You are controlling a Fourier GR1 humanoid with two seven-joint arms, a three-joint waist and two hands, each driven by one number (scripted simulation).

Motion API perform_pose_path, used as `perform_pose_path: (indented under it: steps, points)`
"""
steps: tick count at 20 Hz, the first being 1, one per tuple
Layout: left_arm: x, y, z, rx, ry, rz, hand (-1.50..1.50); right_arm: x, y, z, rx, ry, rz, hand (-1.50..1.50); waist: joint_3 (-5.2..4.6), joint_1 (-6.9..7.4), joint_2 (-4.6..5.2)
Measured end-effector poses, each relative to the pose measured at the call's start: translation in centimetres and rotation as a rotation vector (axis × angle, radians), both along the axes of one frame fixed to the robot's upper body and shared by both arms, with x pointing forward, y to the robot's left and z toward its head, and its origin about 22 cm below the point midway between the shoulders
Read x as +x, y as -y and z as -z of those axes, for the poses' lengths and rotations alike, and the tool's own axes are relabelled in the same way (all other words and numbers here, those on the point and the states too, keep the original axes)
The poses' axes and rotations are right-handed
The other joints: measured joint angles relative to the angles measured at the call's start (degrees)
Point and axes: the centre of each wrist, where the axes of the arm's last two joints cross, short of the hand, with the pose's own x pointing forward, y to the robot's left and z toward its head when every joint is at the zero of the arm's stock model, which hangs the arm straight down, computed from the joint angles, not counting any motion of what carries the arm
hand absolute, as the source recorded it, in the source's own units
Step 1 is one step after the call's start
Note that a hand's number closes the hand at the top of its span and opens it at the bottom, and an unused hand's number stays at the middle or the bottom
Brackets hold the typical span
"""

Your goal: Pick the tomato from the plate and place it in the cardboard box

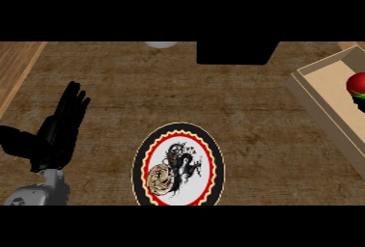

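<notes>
The fingers (71, 103) of the left hand (57, 132) are straight and close together, pointing up, holding nothing. The black hand rests at the left on a grey arm. Beside it, the round plate (145, 159) has a red zigzag ring and a dark dragon picture. The worktop (235, 106) is rough and brown. The shiny red tomato (357, 85) is held by the right hand above the flat-sided cardboard box (321, 103) at the right.

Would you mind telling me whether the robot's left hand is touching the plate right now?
Apart. The head view shows the left hand open at the left, with a strip of bare brown counter plainly visible between it and the plate.
</notes>
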Motion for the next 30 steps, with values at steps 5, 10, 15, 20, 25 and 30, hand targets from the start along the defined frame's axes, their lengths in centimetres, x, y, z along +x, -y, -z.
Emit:
perform_pose_path:
  steps: [5, 10, 15, 20, 25, 30]
  points:
    - [0.3, -0.1, -0.2, -0.003, 0.002, 0.014, 0.0, 1.8, 2.9, 2.4, -0.107, -0.119, 0.027, 1.5, 0.0, 0.53, 0.19]
    - [0.4, 0.6, -0.3, -0.005, 0.01, 0.025, 0.0, 2.5, 5.4, 4.7, -0.189, -0.386, 0.095, -1.5, 0.02, 1.44, 0.45]
    - [0.7, 0.9, 0.0, -0.006, 0.008, 0.016, 0.0, 3.4, 7.7, 6.3, -0.113, -0.399, 0.054, -1.5, 0.08, 0.98, 0.37]
    - [0.6, 0.5, -0.1, -0.01, 0.007, 0.014, 0.0, 4.2, 7.7, 6.1, 0.0, -0.142, -0.019, -1.5, 0.19, 0.79, 0.34]
    - [0.6, 0.3, 0.1, -0.004, 0.007, 0.005, 0.0, 5.0, 8.1, 4.5, 0.199, 0.052, -0.083, -1.5, 0.13, 0.28, 0.14]
    - [0.5, -0.2, -0.3, -0.004, -0.001, -0.011, 0.0, 5.3, 9.4, 2.6, 0.508, 0.144, -0.11, -1.5, 0.09, -0.22, -0.13]
